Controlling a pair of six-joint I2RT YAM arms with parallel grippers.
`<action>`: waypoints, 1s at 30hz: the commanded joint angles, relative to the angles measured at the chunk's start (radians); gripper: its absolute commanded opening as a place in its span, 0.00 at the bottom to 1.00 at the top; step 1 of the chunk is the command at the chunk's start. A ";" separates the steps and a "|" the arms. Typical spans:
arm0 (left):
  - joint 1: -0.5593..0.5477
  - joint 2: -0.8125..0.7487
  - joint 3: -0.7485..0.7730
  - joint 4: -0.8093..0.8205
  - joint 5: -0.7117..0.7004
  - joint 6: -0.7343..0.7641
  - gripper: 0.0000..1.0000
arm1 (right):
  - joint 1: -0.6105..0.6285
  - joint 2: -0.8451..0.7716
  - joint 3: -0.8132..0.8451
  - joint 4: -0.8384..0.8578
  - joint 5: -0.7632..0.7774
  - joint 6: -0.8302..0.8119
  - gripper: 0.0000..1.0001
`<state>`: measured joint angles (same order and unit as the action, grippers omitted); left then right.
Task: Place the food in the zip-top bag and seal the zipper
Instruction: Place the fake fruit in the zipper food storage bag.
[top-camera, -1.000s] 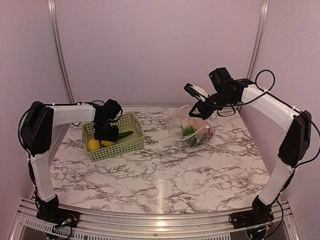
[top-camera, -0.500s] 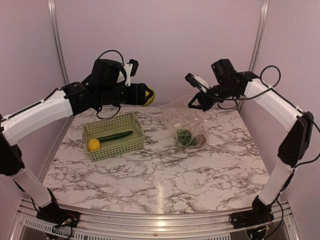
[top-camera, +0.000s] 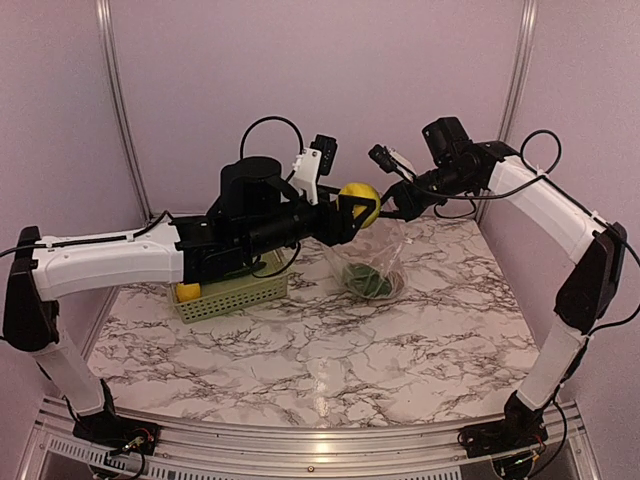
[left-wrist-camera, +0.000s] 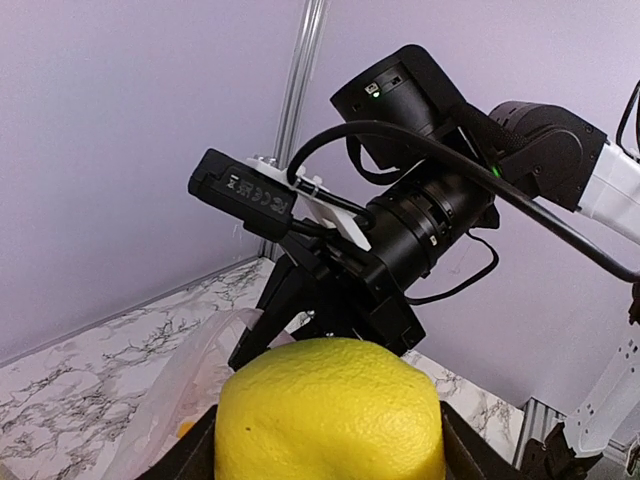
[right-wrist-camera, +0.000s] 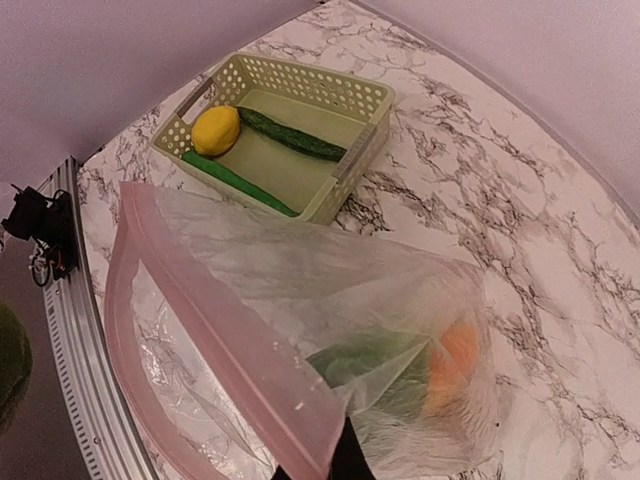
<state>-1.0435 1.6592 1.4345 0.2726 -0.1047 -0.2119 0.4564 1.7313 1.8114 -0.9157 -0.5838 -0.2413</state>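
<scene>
A yellow lemon (top-camera: 360, 203) is being pinched between the fingers of the left pincer (top-camera: 347, 214), whose arm is being stretched across from the basket side toward the raised mouth of the zip-top bag (top-camera: 372, 262). The fruit is being carried high, just beside the bag's upper edge, presumably so that it can be dropped in from above rather than pushed in sideways.

The right pincer (top-camera: 393, 199) is being pressed together on the bag's rim at the zipper (right-wrist-camera: 225, 345). The bag is being hung from that single grip, so its mouth is being held open while its bottom appears to be resting on the counter (top-camera: 330, 350).

The bag is being shown as clear and crinkly. Its pale pink strip is sagging in a wide loop around the opening. A leafy green piece (right-wrist-camera: 370, 365) and an orange fruit (right-wrist-camera: 455, 360) are being seen through the plastic at its bottom.

In the light green basket (right-wrist-camera: 365, 120), a second lemon (right-wrist-camera: 216, 129), a dark cucumber (right-wrist-camera: 290, 135) and another long green piece (right-wrist-camera: 235, 178) are not yet being bagged. The filling is therefore being judged as partway done, and the sealing as not yet begun.
</scene>
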 joint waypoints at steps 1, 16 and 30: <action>-0.025 0.053 0.020 0.116 -0.056 0.044 0.47 | 0.011 -0.042 0.032 0.009 -0.043 0.018 0.00; -0.041 0.210 0.174 -0.111 -0.286 0.005 0.54 | 0.011 -0.065 0.020 0.019 -0.046 0.014 0.00; -0.039 0.339 0.358 -0.257 -0.419 -0.006 0.85 | 0.011 -0.045 0.020 0.025 -0.067 0.016 0.00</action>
<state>-1.0801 1.9640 1.7359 0.0769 -0.4908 -0.2161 0.4564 1.7016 1.8114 -0.9138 -0.6060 -0.2321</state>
